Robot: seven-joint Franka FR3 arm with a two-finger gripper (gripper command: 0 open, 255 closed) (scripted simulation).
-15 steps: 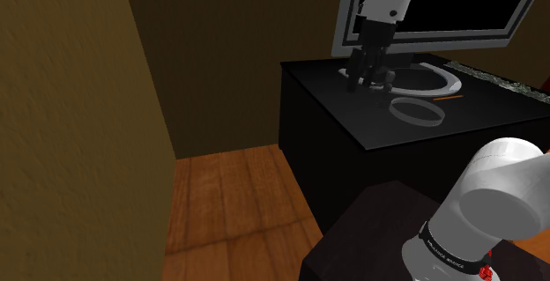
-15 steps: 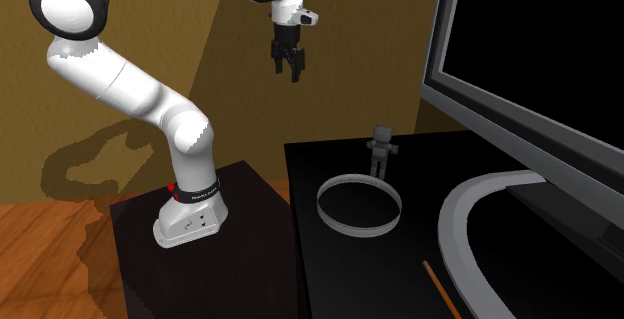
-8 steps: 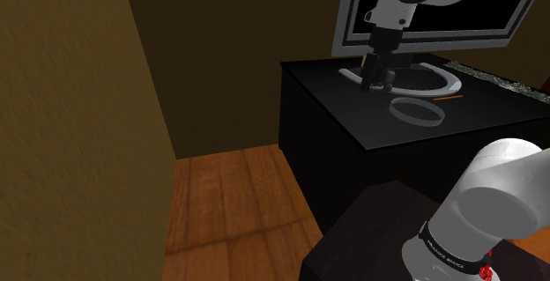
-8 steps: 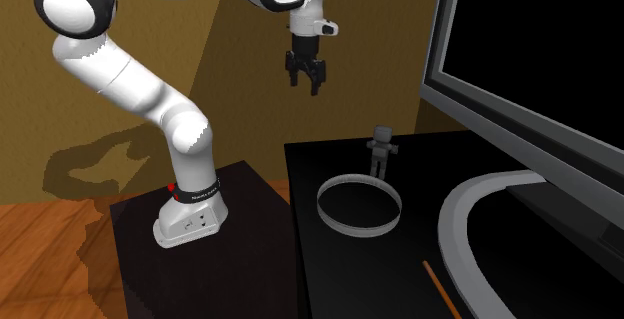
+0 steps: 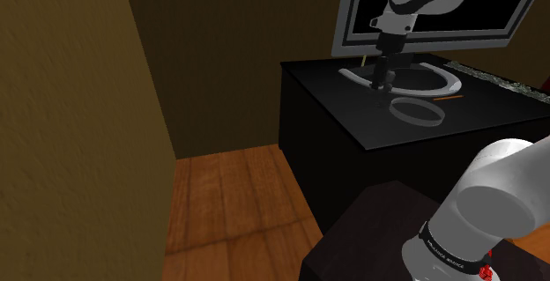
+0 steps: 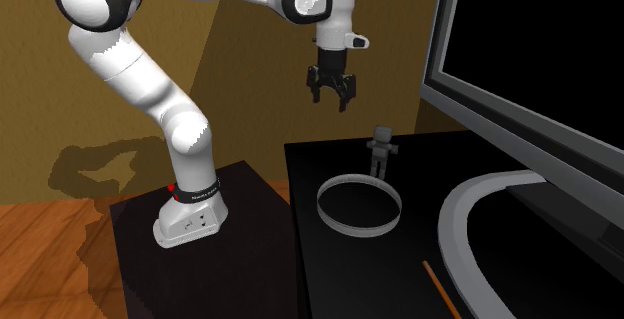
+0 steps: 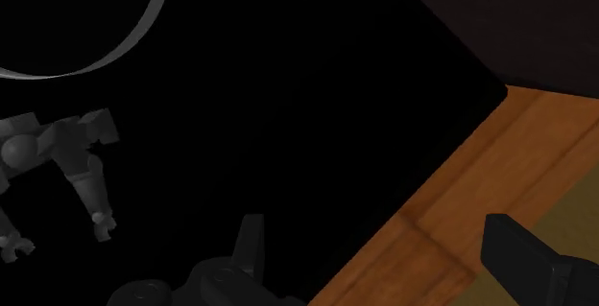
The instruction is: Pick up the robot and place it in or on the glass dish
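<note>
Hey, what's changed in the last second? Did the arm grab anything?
The hand moved toward the second exterior view's right and came lower, closing on the toy robot. It is open and has taken hold of nothing. The toy robot and the dish stayed where they were.

Air is lying open between gripper [image 6: 332, 95] and robot [image 6: 381, 150], which is standing near the table's [image 6: 325, 267] far edge. Dish [image 6: 359, 205] is sitting just before it, rim low. Monitor [image 6: 530, 77] and its curved foot [image 6: 475, 212] are crowding the second exterior view's right. Wall [image 6: 240, 77] is standing behind.
</note>
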